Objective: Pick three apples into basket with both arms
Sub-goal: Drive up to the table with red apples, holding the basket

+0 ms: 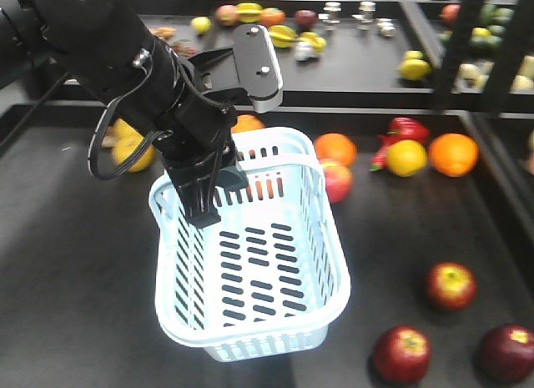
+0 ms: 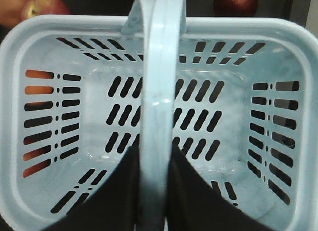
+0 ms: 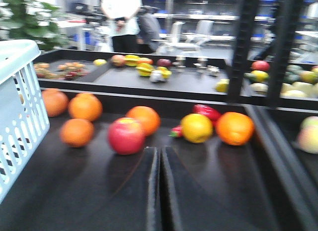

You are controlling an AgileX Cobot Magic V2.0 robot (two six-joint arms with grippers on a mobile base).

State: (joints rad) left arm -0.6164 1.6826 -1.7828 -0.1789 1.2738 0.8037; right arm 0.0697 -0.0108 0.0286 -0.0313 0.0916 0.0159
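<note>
Basket (image 1: 267, 348) handling is the step in hand, as I am judging it: the left gripper (image 1: 204, 200) is clamping the handle (image 2: 158, 67), and in the left wrist view its fingers (image 2: 114, 196) are pressing on both sides of that handle. The basket is sitting in the middle of the front view, leaning a little, and it is carrying nothing (every slot of its bottom is showing). The three apples (image 1: 451, 285) are lying apart from it on the table (image 1: 75, 304), at about 4 and 5 o'clock of the basket; none is touching it. The right gripper (image 3: 159, 154) is not appearing in the front view. Its own camera is showing the fingers drawn together with only a thin slit between them, holding nothing, and pointing toward oranges (image 3: 85, 107) at 11 o'clock. So the task is looking barely begun. The next move is probably asking the right arm to spread its fingers and turn toward an apple, while the left arm is bringing the basket near them.
</note>
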